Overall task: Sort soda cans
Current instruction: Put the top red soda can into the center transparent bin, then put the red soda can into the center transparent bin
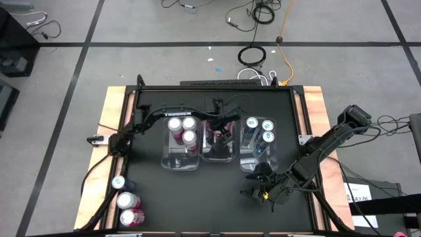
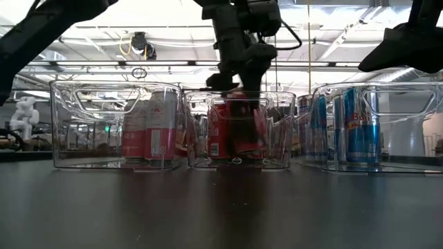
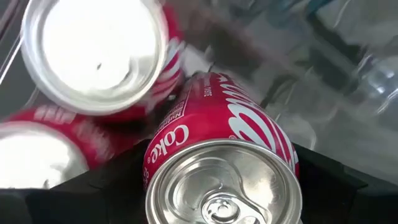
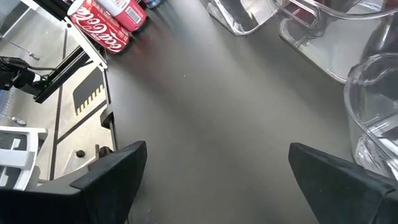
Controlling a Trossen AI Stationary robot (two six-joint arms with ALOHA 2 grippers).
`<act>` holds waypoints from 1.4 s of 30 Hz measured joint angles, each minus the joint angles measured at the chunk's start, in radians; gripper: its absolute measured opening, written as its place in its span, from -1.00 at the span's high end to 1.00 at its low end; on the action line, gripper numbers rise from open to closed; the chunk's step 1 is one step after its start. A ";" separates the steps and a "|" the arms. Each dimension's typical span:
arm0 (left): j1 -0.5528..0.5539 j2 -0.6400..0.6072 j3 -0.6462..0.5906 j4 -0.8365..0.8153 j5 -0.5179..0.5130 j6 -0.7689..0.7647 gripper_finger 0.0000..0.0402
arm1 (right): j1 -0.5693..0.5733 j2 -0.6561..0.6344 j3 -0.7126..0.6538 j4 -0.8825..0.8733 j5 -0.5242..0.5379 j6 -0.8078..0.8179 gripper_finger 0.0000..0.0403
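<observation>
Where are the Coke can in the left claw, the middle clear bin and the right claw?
Coke can (image 3: 217, 155), left wrist view: on its red side wall with the lettering.
Middle clear bin (image 2: 239, 160), low view: on its front wall.
Right claw (image 4: 214, 180), right wrist view: midway between its two open fingertips.

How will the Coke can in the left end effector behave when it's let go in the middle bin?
The Coke can is a smooth round cylinder, so it likely slips if gripped loosely. It looks tilted between the left end effector's fingers, so it may tip or roll on release. The red cans beside it and the middle bin's walls should stop it.
</observation>
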 joint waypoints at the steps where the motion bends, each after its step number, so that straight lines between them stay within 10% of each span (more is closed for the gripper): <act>1: 0.000 0.000 0.000 0.019 0.001 0.000 -0.62 | 0.000 0.000 0.000 -0.003 0.000 0.000 -0.91; 29: -0.007 -0.004 0.002 0.182 0.005 -0.003 -0.79 | 0.002 0.000 0.000 -0.008 -0.001 0.004 -0.91; 42: -0.046 -0.100 0.077 -0.038 0.052 -0.002 -0.79 | 0.002 0.000 0.000 -0.009 -0.026 0.004 -0.91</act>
